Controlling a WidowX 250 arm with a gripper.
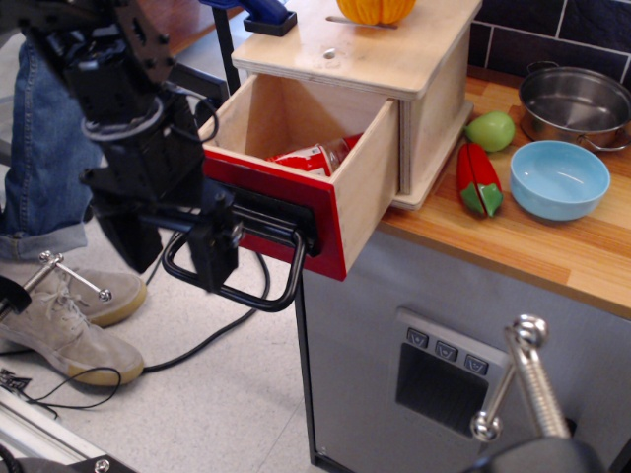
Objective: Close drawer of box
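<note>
floor [227, 414]: pale speckled | counter [552, 246]: wood | wall [552, 30]: dark tiles

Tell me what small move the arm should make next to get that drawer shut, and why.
Probably push the hand on toward the box, against the red front of the drawer. The drawer is pulled well out with a red item inside, and the hand sits at the black handle in front of that panel.
</note>
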